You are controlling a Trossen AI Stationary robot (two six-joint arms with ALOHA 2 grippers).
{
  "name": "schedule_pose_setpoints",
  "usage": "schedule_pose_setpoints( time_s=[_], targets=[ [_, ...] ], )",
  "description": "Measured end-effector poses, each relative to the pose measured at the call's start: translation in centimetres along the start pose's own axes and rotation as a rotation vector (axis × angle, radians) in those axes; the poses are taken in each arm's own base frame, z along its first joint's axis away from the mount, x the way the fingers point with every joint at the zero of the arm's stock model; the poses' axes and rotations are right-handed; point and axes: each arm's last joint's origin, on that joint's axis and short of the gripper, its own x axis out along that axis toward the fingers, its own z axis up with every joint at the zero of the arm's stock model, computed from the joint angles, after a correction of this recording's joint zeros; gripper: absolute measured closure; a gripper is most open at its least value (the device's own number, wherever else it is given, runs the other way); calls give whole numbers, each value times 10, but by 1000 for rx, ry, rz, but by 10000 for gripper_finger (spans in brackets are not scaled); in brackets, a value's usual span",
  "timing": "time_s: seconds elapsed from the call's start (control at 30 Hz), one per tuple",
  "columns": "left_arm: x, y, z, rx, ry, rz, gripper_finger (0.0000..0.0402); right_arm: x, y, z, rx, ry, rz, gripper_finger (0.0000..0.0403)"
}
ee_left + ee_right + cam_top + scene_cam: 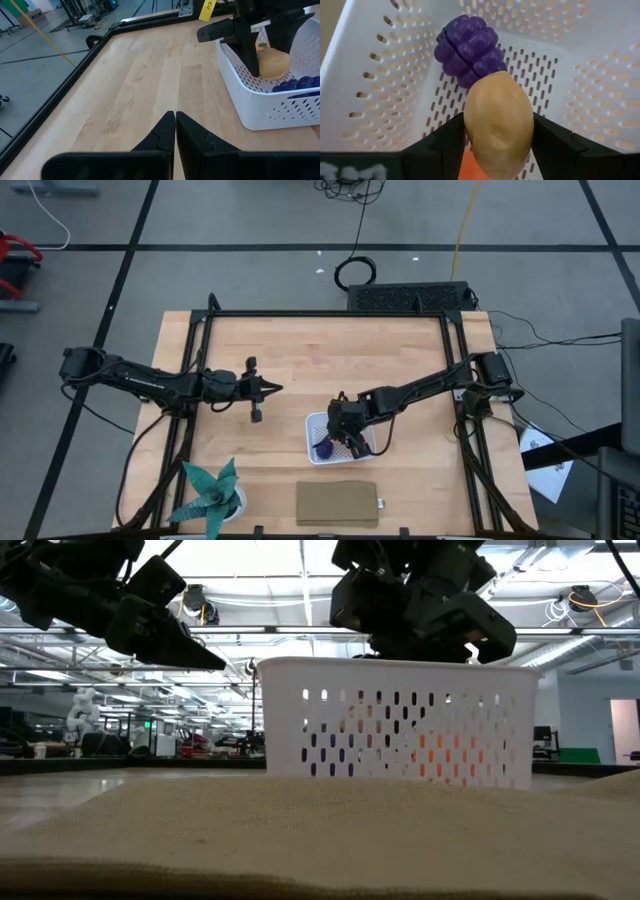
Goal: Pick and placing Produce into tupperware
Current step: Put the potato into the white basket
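The white tupperware (312, 425) stands on the wooden table, near its front middle. My right gripper (498, 130) reaches down into it, part open around the tan-yellow piece (497, 120). The dark purple piece (470, 50) lies on the mesh bottom by a corner. Just under the fingers lies the orange piece (470, 167). The left wrist view shows the tan piece (274, 64) low in the tupperware (260, 105), beside a right finger (250, 50). My left gripper (175, 117) hovers shut over bare table, left of the tupperware, holding nothing. My right gripper has the tan-yellow piece, not yet gripped, between its two fingers. The fingers slant down into the tupperware from the table's right side. The piece stands lengthwise between them, over the orange piece; whether it rests on the bottom I cannot tell.
A teal spiky plant in a white pot (212, 498) stands at the front left. A flat tan slab (338, 503) lies just in front of the tupperware and fills the low view's foreground (300, 830). Black frame rails (200, 360) border the table.
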Motion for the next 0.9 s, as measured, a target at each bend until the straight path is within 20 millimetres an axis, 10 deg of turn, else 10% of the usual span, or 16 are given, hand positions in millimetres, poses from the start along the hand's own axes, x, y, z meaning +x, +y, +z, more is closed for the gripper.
schedule_pose_setpoints(
  time_s=[0.9],
  targets=[
    [0, 0, -1, -19, 7, -2, 382, -1, -3, -1, 35, -1, 32, 184]
  ],
)
